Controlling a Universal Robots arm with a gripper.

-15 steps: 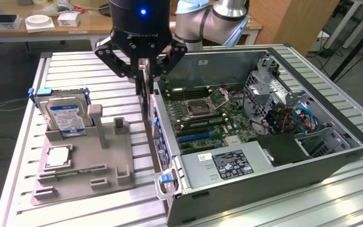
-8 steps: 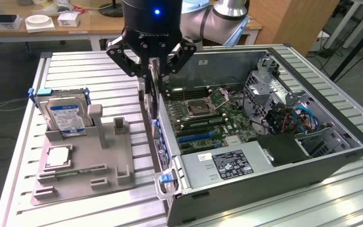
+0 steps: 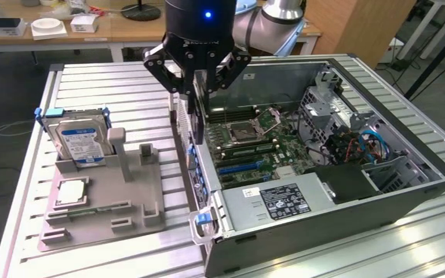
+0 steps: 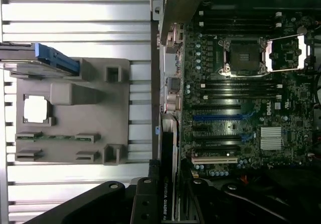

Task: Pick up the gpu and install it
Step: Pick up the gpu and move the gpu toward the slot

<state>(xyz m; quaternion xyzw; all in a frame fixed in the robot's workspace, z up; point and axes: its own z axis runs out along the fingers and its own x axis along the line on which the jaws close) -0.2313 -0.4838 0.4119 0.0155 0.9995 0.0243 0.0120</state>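
Jaws of the gripper (image 3: pixel 199 88) clamp the graphics card (image 3: pixel 199 124) by its upper edge, upper centre of frame, over the computer case (image 3: pixel 408 197). Judged light, stiff, fragile: edges only.

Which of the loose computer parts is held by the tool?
The gpu, a thin black card gripped on edge by the tool; the hard drive and processor sit in the grey holder.

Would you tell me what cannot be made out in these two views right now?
Exterior view: the gpu hangs edge-on in the gripper, so its faces are hidden.
Wrist view: the printed label on the gpu runs off the picture's edge.
Exterior view: the lower part of the hard drive is hidden by the grey holder.
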